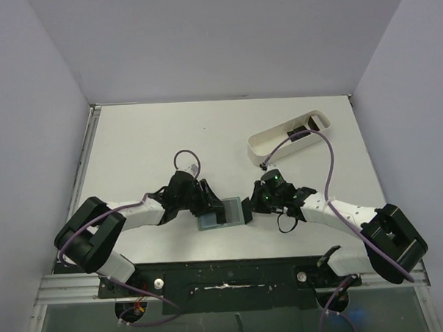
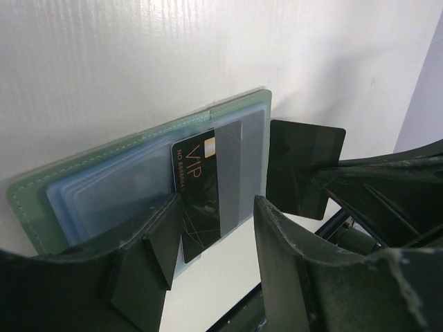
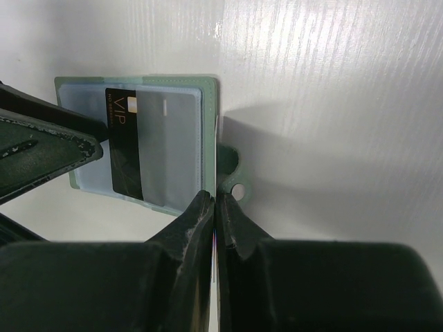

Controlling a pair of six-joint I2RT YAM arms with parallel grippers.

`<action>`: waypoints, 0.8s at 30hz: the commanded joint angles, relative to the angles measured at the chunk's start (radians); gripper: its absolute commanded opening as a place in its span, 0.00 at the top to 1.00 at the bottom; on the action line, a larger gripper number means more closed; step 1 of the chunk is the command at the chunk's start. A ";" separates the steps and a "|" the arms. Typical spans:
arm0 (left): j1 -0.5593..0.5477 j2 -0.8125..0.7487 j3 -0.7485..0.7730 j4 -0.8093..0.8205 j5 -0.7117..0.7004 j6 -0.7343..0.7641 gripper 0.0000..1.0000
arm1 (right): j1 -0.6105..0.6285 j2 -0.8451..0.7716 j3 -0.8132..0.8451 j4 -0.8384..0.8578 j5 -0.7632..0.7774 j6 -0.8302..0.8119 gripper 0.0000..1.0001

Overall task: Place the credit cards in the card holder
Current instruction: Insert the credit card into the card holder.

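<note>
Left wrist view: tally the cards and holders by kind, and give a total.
Credit cards: 2 (VIP card partly in a pocket, plain black card beside the holder)
Card holder: 1, lying open
Total: 3

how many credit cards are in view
2 clearly: a VIP card partly in the card holder, a black card pinched by the right gripper beside it. Dark shapes in the white tray may be more.

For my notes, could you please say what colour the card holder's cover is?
Pale grey-green; the card holder shows best in the left wrist view.
</note>
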 commanded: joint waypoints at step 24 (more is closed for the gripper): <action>-0.091 0.116 0.055 0.215 0.087 -0.084 0.54 | 0.036 -0.006 0.008 0.069 0.043 0.027 1.00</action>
